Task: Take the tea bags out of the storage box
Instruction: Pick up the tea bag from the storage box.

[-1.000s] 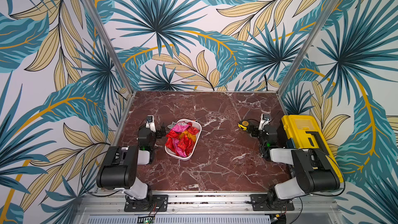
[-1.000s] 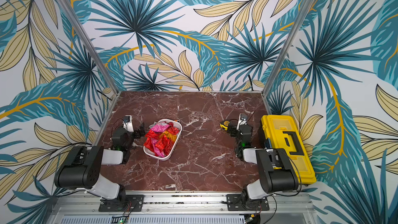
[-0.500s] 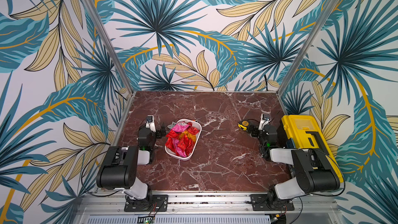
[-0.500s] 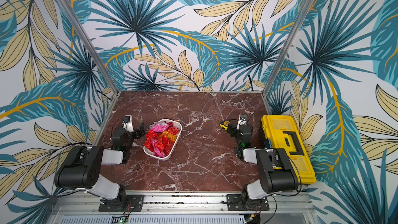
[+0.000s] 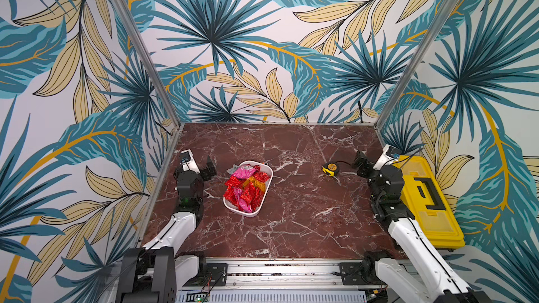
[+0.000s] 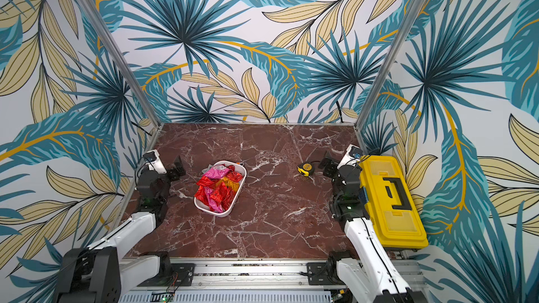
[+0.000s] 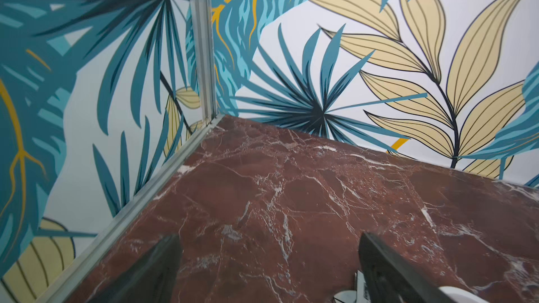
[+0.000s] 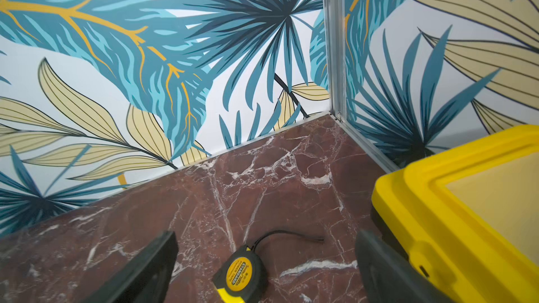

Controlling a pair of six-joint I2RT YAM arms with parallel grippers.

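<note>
The storage box [image 5: 257,213] lies on the worktop [image 5: 294,228] left of the middle, its long sides slanting a little toward the back wall; its rim stands apart from every edge of the worktop. The tea bags [image 5: 246,190] are heaped inside it, mostly red foil with some pink and orange-yellow; the heap rises above the rim, and a pink one at the far end leans over it.

The left hand [image 5: 199,162] is raised between the box's far corner and the left wall rail, near the box but apart from it; its jaws are spread wide with only bare marble between them in the wrist view. The right hand [image 5: 372,163] sits near the right edge, jaws likewise wide and gripping nothing; a tape measure [image 5: 329,168] lies on the worktop just ahead of it, and in the wrist view a yellow toolbox [image 8: 466,214] crowds close beside one finger [image 8: 379,260]; the toolbox runs along the right wall beside that arm.

Bare marble spreads between the box and the tape measure in both top views; it also fills the strip to the back wall and the stretch down to the front rail.
</note>
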